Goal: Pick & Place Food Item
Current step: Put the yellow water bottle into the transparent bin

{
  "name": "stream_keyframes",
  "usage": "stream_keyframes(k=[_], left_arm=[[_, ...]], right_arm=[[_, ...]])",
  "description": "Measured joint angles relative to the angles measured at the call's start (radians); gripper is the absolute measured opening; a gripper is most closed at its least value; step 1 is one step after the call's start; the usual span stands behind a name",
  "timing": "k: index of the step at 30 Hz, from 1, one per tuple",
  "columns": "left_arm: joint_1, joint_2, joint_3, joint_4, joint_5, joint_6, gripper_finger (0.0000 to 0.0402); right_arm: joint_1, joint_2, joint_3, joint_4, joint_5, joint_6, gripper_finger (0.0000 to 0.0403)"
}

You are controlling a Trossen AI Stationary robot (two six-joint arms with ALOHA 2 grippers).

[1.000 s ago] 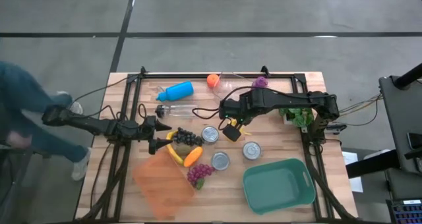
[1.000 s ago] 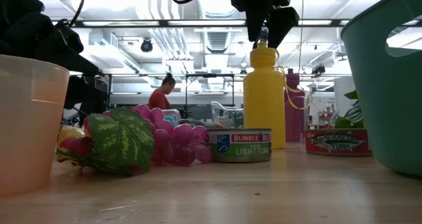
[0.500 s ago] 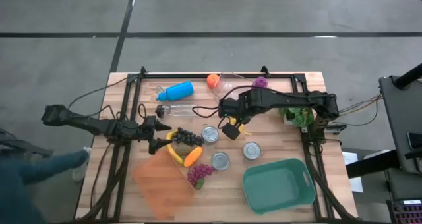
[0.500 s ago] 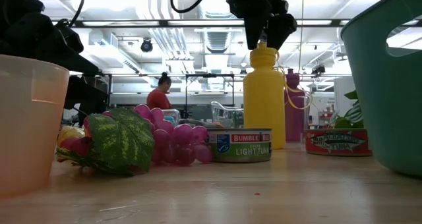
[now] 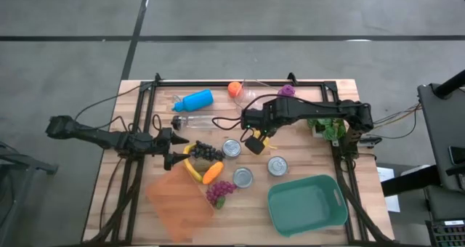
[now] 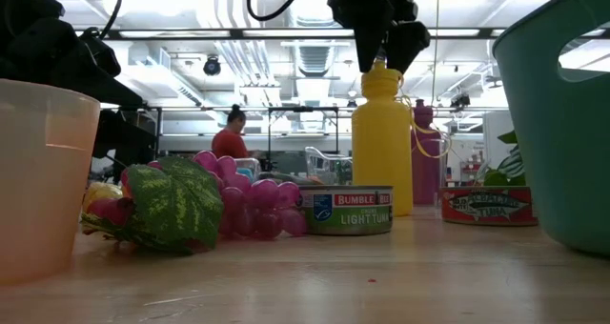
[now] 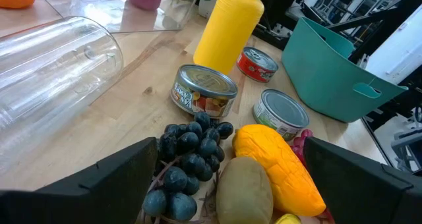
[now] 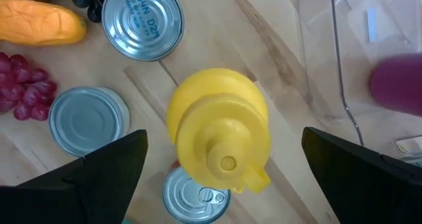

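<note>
Below the right pincer [image 8: 224, 184], a yellow bottle [image 8: 221, 141]; near it silver tins [image 8: 142, 21], red grapes [image 8: 23, 85], an orange carrot [image 8: 39, 23], on pale wooden tabletop [image 8: 277, 72].

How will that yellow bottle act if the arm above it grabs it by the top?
The yellow bottle stands tall and upright on a narrow base, so a sideways nudge could tip it. Its smooth plastic may slip, though the cap's shoulder gives the open jaws of the right gripper something to catch. It looks rigid; whether it is full cannot be seen.
</note>
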Motion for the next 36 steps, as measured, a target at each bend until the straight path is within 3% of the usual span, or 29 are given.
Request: stream_keyframes(k=[36], left_arm=[[0.000,0.000,0.000,0.000,0.000,0.000,0.0384]], right_arm=[[-0.003,0.000,-0.003,0.017,-0.022,0.000,0.0400]])
